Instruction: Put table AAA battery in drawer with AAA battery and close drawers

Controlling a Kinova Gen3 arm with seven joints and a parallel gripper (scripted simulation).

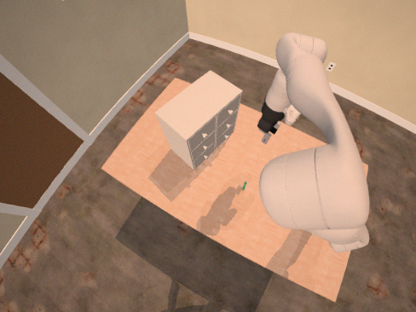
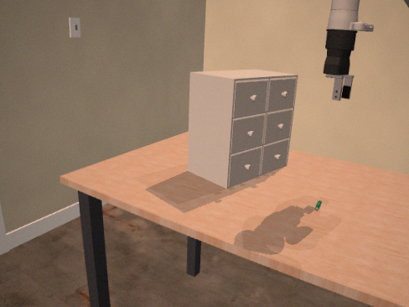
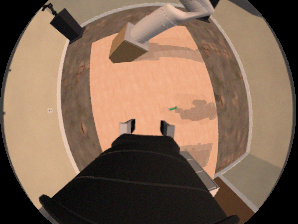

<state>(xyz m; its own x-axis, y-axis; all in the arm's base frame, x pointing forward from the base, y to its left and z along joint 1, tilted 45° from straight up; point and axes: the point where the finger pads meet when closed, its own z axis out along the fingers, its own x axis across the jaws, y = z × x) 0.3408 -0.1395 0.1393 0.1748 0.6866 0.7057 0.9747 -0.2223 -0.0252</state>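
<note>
The small chest (image 1: 199,101) (image 2: 209,126) (image 3: 202,172) stands upright on the table, with two columns of three grey drawers with pale knobs. All drawer fronts look flush with the chest's front, so their contents are hidden. A green AAA battery (image 1: 245,186) (image 2: 318,205) (image 3: 173,108) lies on the table in front of the chest, at the tip of the arm's shadow. My gripper (image 1: 270,134) (image 2: 342,98) (image 3: 147,124) is open and empty, pointing down. It hangs high above the table, to the right of the chest in the exterior view and well away from the battery.
The table (image 1: 264,222) (image 2: 142,168) (image 3: 125,92) has its edges showing in all current views. The arm (image 1: 311,187) covers the table's right part in the top view. The arm's base (image 3: 129,49) is at the table's far end in the wrist view.
</note>
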